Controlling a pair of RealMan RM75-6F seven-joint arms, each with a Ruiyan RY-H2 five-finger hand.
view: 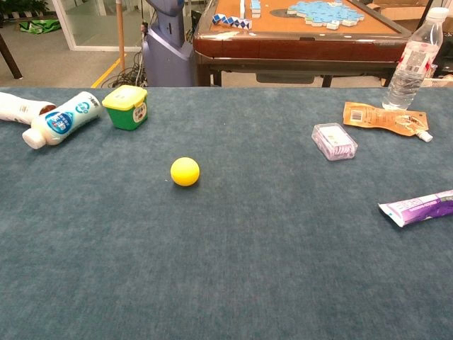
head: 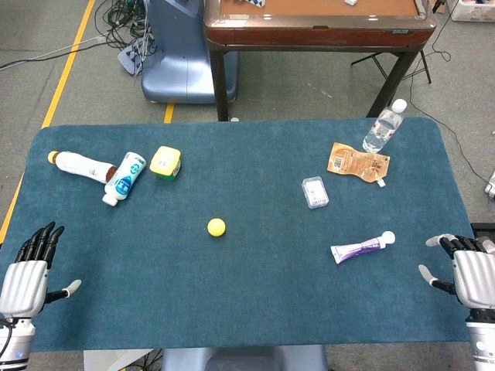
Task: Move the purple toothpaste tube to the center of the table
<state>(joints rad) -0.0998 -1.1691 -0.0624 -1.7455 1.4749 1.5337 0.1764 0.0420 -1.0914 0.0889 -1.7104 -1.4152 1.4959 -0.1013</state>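
Note:
The purple toothpaste tube [head: 362, 248] lies flat on the blue table [head: 255, 294], right of centre, with its white cap pointing right; the chest view shows the purple toothpaste tube [view: 419, 207] at its right edge. My right hand [head: 466, 270] hovers at the table's right front corner, fingers apart, holding nothing, a short way right of the tube. At the left front corner my left hand [head: 29, 272] is also empty with fingers spread. Neither hand shows in the chest view.
A yellow ball [head: 216, 226] sits near the middle. At the left lie two white bottles [head: 124, 178] and a green-yellow tub [head: 165, 162]. Back right hold a clear small box [head: 315, 192], an orange pouch [head: 357, 162] and a water bottle [head: 383, 127]. A wooden table [head: 317, 23] stands behind.

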